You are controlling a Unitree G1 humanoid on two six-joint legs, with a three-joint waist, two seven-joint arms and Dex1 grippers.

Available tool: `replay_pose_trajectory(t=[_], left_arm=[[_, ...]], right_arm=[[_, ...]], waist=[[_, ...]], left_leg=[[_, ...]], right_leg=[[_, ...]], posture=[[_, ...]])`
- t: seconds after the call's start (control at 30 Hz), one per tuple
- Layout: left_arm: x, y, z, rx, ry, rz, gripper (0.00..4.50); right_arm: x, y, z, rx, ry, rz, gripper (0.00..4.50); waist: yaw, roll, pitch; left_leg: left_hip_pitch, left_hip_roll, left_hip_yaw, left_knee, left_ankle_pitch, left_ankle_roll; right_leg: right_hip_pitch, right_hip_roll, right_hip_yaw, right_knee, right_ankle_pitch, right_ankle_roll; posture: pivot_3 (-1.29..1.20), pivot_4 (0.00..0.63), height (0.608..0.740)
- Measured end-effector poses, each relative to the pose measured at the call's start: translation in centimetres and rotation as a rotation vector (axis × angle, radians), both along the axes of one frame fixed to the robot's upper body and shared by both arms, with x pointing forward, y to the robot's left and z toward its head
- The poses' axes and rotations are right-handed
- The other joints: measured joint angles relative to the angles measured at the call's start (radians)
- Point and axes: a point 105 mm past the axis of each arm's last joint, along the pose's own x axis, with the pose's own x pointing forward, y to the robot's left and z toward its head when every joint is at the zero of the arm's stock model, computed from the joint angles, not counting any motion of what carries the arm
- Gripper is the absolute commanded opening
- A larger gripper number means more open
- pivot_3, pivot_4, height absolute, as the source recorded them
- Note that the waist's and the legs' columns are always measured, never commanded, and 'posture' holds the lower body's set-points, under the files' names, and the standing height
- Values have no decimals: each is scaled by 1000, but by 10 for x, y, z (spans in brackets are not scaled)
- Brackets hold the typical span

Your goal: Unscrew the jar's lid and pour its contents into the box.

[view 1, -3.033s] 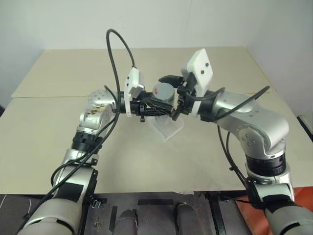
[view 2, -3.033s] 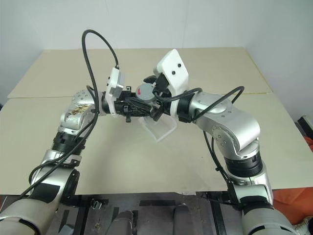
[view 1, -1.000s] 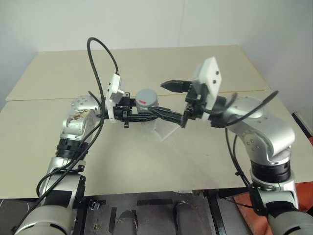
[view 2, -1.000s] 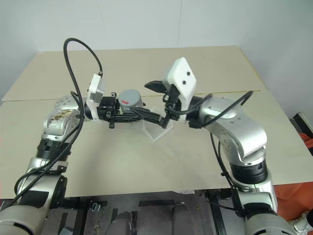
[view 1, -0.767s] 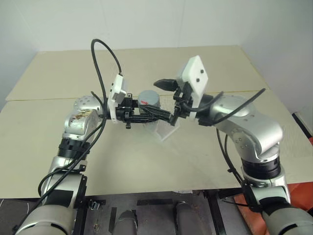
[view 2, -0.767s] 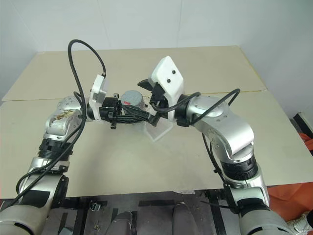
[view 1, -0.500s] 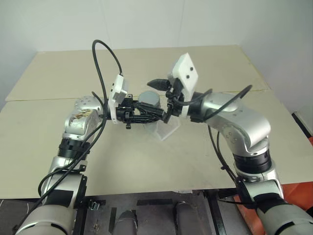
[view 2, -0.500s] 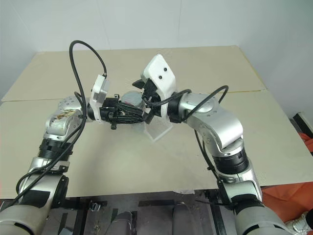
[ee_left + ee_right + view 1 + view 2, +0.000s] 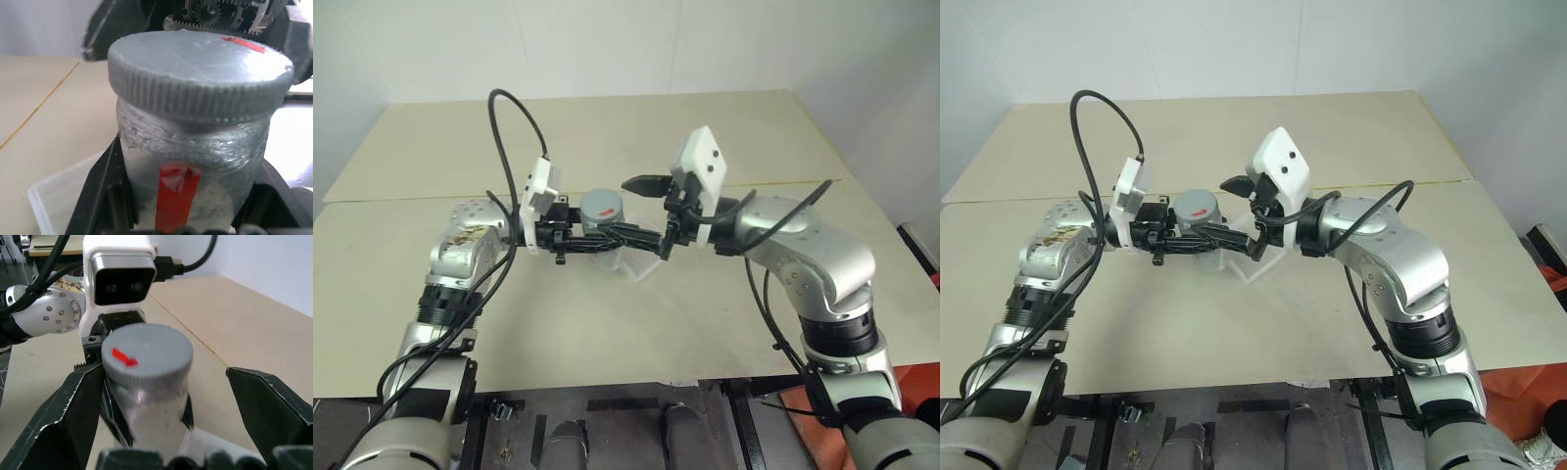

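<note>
Left wrist view: lidded jar (image 9: 195, 161) gripped

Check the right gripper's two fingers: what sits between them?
The jar's lid stands between the open right gripper's fingers, with gaps either side, in the right wrist view.

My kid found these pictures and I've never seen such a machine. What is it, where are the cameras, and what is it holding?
It is a two-armed robot at a beige table. Two pictures look down from its head; the close-ups come from a camera on each wrist. The left gripper is shut on a clear jar with a grey lid on it. The right gripper stands open around the lid, not gripping. Below the jar lies a shallow clear box.
</note>
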Motion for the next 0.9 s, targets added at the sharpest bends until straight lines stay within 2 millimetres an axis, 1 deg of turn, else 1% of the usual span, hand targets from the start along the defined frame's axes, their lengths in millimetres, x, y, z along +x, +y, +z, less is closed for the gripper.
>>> replay_pose_trajectory(t=[0.1, 0.13, 0.2, 0.33, 0.47, 0.6, 0.7, 0.9], left_arm=[[-7, 6, 1, 4, -13, -16, 1922], [-8, 9, 0, 9, -10, -15, 1922], [-8, 10, 0, 7, -8, -20, 1922], [-8, 9, 1, 2, -10, -22, 1922], [-5, 0, 5, -26, -19, -23, 1922], [-3, -10, 7, -41, -32, -44, 1922], [-3, -12, 6, -39, -33, -54, 1922], [-4, -15, 5, -42, -30, -66, 1922]], right_arm=[[15, -34, 6, 45, 2, -143, 4463], [15, -40, 8, 54, -2, -162, 4463], [14, -45, 6, 58, 5, -171, 4463], [9, -46, 0, 40, 30, -152, 4463], [-12, -30, 8, 52, 4, -45, 4463], [-23, -4, 17, 67, -24, 33, 4463], [-21, 9, 14, 51, -25, 42, 4463], [-8, 25, 12, 34, -4, 27, 4463]], waist=[[6, 0, 0], [7, 0, 0], [7, 0, 0], [4, 0, 0], [3, 0, 0], [2, 0, 0], [2, 0, 0], [1, 0, 0]], left_leg=[[0, 0, 0, 0, 0, 0], [0, 0, 0, 0, 0, 0], [0, 0, 0, 0, 0, 0], [0, 0, 0, 0, 0, 0], [0, 0, 0, 0, 0, 0], [0, 0, 0, 0, 0, 0], [0, 0, 0, 0, 0, 0], [0, 0, 0, 0, 0, 0]], right_leg=[[0, 0, 0, -1, 0, 0], [0, 0, 0, -1, 0, 0], [0, 0, 0, -1, 0, 0], [0, 0, 0, -1, 0, 0], [0, 0, 0, -1, 0, 0], [0, 0, 0, 0, 0, 0], [0, 0, 0, 0, 0, 0], [0, 0, 0, 0, 0, 0]], posture=[[0, 150, 740], [0, 150, 740], [0, 150, 740], [0, 150, 740], [0, 150, 740], [0, 150, 740], [0, 150, 740], [0, 150, 740]])
